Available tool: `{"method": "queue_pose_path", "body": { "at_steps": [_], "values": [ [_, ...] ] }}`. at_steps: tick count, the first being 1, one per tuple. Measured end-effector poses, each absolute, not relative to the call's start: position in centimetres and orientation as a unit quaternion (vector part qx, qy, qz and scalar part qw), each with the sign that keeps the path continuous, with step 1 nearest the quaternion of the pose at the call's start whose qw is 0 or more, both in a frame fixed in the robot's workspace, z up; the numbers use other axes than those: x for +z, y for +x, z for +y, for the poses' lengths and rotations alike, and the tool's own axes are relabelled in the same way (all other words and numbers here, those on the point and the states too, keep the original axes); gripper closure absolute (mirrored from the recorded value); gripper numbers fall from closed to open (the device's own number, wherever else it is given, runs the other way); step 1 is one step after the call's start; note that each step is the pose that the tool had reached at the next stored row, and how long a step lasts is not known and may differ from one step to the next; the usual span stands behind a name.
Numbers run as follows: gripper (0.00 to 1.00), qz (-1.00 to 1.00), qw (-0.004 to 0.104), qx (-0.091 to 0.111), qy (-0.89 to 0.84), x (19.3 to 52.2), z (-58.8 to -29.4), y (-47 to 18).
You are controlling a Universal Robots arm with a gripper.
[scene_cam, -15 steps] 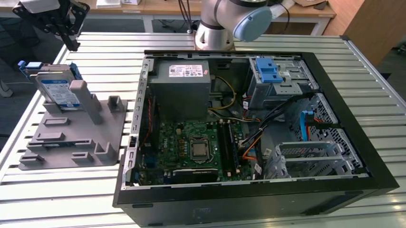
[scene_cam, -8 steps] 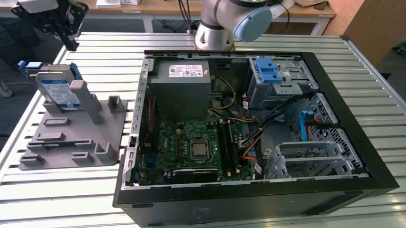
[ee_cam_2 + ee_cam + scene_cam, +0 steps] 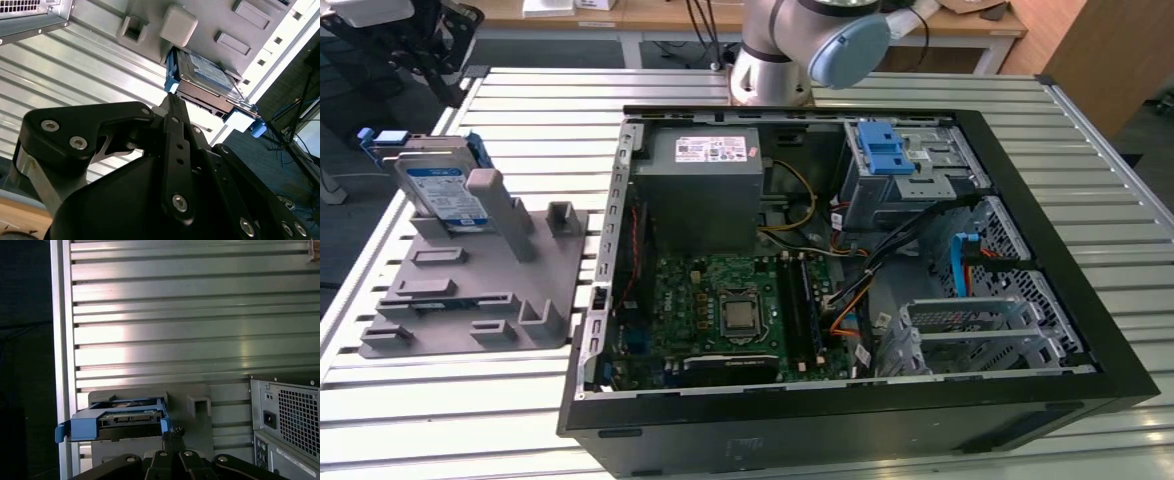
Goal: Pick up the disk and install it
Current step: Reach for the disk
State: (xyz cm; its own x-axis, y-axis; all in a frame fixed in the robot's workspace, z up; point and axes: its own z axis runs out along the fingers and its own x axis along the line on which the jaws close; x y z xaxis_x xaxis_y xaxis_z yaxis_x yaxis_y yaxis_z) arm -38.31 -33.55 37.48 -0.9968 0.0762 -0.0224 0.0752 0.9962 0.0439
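The disk (image 3: 440,190) is a silver drive with a white-and-blue label in a bright blue carrier. It stands on edge in a slot of the grey holder (image 3: 480,290), at the exterior view's left. Both wrist views look down on it from close up: the disk (image 3: 205,70) and its blue carrier end (image 3: 120,420) sit just beyond my fingertips. My gripper (image 3: 170,102) (image 3: 172,434) is shut, its black fingers pressed together with nothing between them.
An open computer case (image 3: 1014,200) lies on the slatted metal table (image 3: 467,410), right of the holder. It holds a grey power supply (image 3: 707,170), a motherboard (image 3: 734,320) and a drive bay with a blue carrier (image 3: 887,150). The arm's base (image 3: 774,70) stands behind the case.
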Motion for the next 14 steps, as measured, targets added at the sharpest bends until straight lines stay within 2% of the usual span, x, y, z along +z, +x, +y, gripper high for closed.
{"method": "queue_pose_path", "body": {
  "at_steps": [14],
  "values": [
    [0.89,0.999,0.012,0.022,0.038,37.47,-33.49,-38.79]
  ]
}}
